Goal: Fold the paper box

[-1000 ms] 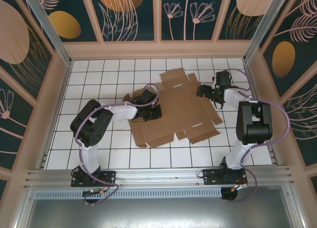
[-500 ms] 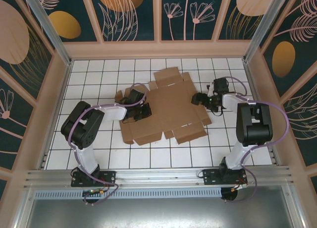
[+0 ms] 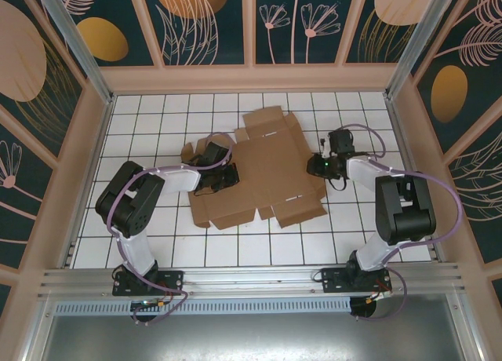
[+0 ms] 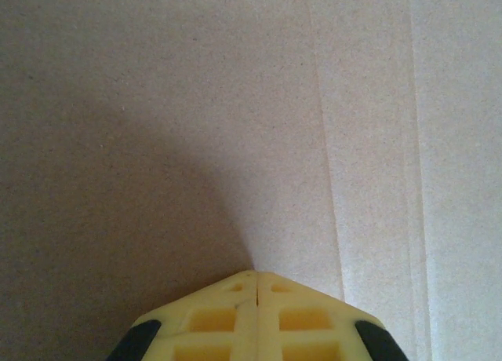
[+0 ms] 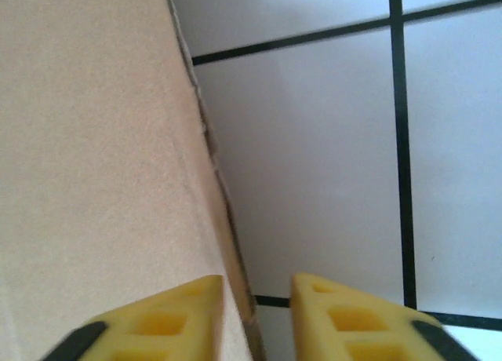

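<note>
Rests left hand (image 4: 256, 277), pressed together, on flat paper box (image 3: 271, 169) on tiled worktop (image 3: 157, 125). Straddles box's right edge with right hand (image 5: 256, 286), slightly spread.

Your overhead view is bright, even and sharp, with only faint soft shadows on the white counter (image 3: 157, 133). At the left wrist, the left tool (image 4: 256, 278) casts a broad dim shadow over the paper box (image 4: 157, 102). Your right wrist view looks soft and hazy.

paper box (image 3: 274, 173) flap hidden under left arm (image 3: 176, 178), slots tiny
</note>
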